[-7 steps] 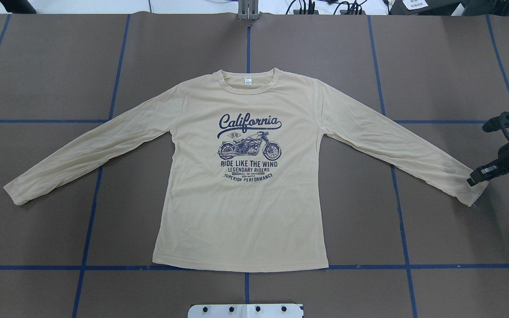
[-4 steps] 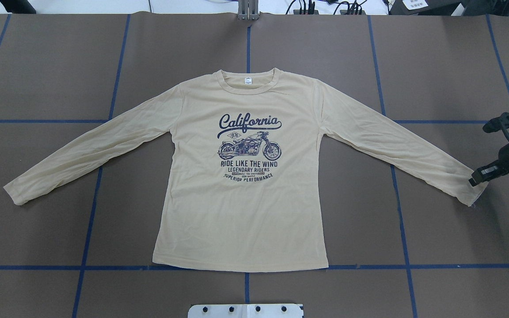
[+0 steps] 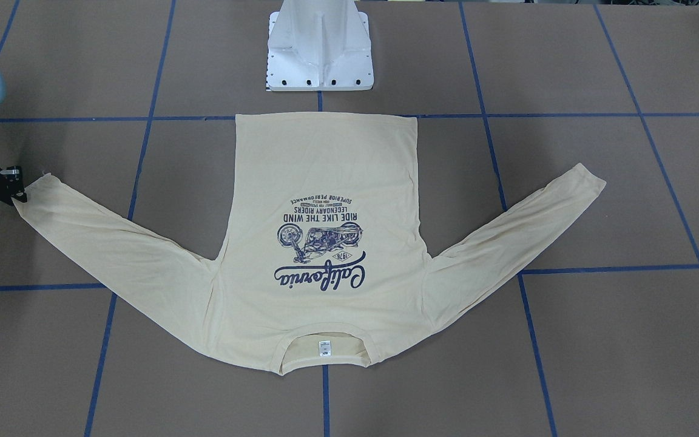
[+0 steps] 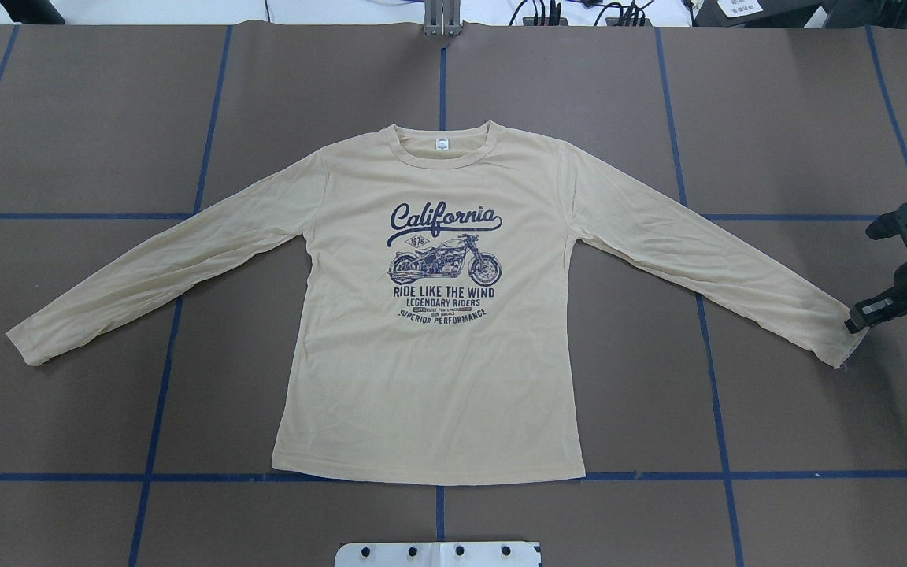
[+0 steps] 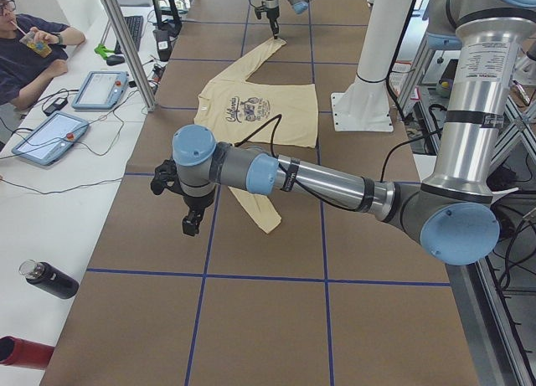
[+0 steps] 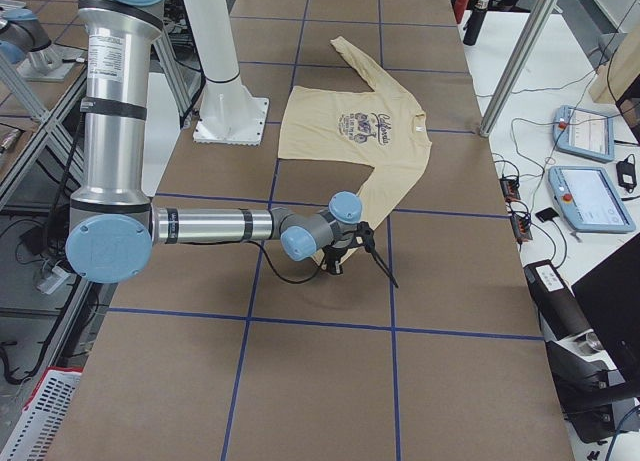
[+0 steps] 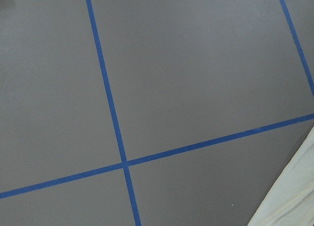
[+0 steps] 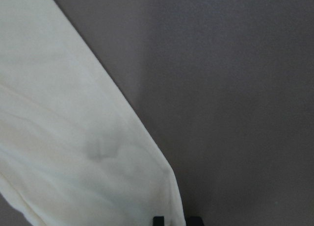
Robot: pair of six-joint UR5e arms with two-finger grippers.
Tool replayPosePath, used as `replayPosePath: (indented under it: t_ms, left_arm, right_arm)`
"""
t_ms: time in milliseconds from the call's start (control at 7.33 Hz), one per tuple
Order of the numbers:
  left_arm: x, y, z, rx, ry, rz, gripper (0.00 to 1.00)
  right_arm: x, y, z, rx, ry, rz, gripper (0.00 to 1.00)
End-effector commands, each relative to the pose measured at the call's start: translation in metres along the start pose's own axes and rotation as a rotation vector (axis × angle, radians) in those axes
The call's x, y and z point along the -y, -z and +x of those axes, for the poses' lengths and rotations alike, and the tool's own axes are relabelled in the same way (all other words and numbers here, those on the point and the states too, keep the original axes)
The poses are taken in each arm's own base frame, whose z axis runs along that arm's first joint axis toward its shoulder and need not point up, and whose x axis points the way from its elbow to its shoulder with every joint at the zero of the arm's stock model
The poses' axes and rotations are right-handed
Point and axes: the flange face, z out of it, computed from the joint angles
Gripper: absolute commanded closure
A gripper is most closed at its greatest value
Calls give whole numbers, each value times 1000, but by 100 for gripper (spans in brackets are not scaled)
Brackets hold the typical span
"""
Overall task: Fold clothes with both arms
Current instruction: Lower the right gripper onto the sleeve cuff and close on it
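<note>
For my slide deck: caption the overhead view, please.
Cream shirt spread flat, print up; right gripper beside its sleeve cuff.

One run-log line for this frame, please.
shirt: flat, print up; right claw: closing on sleeve cuff; left claw: off shirt; folds: none

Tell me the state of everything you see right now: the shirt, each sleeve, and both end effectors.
Shirt: spread flat, print side up, not yet folded.
Sleeve on the robot's left: stretched out sideways, unfolded.
Sleeve on the robot's right: stretched out sideways, unfolded.
Right end effector: closing on the cuff's edge.
Left end effector: above the table, apart from the shirt; cannot tell whether open or shut.
</note>
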Motion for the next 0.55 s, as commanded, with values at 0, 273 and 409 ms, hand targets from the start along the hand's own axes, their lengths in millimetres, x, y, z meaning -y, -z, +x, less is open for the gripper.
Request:
replayPosePath:
  t_ms: [0,273,409]
  left_arm:
    - [-1,0,0,0,0,0,0]
    - [0,1,1,0,-4,2,0]
    - [-1,0,0,0,-2,0,0]
  right_arm:
    - [-3,-1,3,-9,-4,-1,94]
    - [3,17,1,-3,3,47,100]
    - [9,43,-23,23,25,85,100]
